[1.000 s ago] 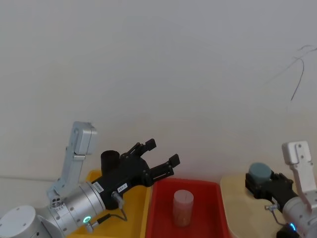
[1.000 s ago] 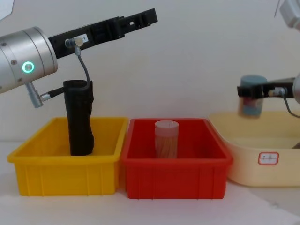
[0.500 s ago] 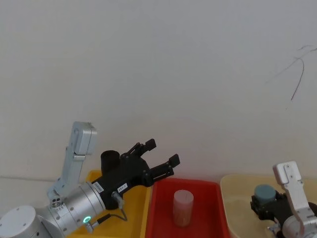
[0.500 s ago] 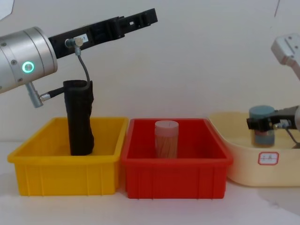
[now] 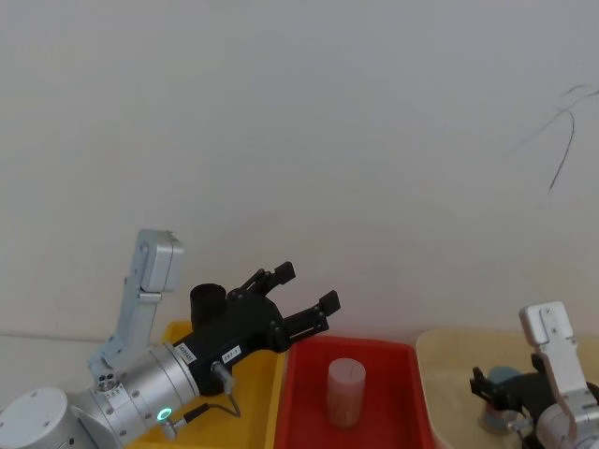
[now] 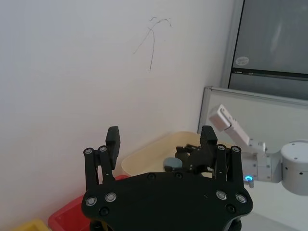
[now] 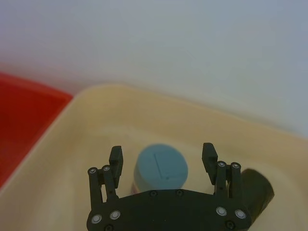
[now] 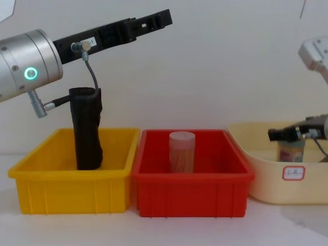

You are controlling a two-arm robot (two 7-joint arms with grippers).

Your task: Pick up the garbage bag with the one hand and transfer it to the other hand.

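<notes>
The garbage bag (image 8: 87,128) stands upright in the yellow bin (image 8: 72,177), a black crinkled roll rising well above the bin's rim, and nothing grips it. The left gripper (image 8: 154,19) hangs in the air above and beyond the bag; its jaws are spread wide and empty, as the left wrist view shows (image 6: 161,139), and the bag lies below and behind them, nearer the silver arm joint with the green ring light (image 8: 31,73). In the head view the same gripper (image 5: 304,290) reaches over the edge between the yellow bin and the red bin (image 8: 192,174). A pale capped cylinder (image 8: 182,152) stands in the red bin.

The right gripper (image 7: 163,156) is down inside the cream tub (image 7: 72,144). Its jaws are released, one on each side of a blue-lidded jar (image 7: 160,166) that stands between them on the tub floor, with a gap on both sides.
</notes>
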